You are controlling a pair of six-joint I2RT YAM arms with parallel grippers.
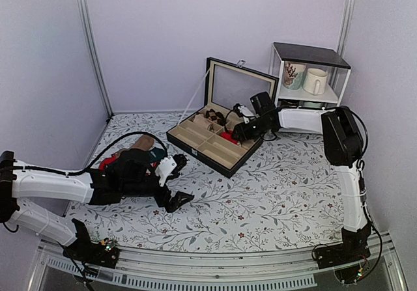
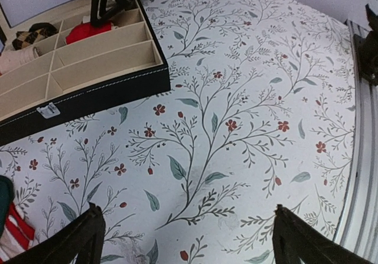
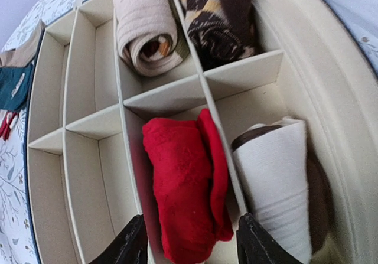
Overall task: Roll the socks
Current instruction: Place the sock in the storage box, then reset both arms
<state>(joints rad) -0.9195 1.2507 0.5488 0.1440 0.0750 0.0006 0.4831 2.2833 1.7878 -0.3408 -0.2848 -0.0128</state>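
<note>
Judging from here, rolling looks done: my right gripper (image 3: 192, 228) hangs spread over the bright red fuzzy sock bundle (image 3: 183, 175) in the black divided box (image 2: 106, 93); left gripper (image 2: 189, 217) spread, empty.

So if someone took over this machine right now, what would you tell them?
Left gripper: open, empty, above the bare cloth.
Right gripper: open, straddling the red socks, which lie rolled in a compartment of the organizer box.
Done: rolling and stowing look finished.
Left: probably just lift the right gripper clear.
Other loose socks lie near the left gripper.
</note>
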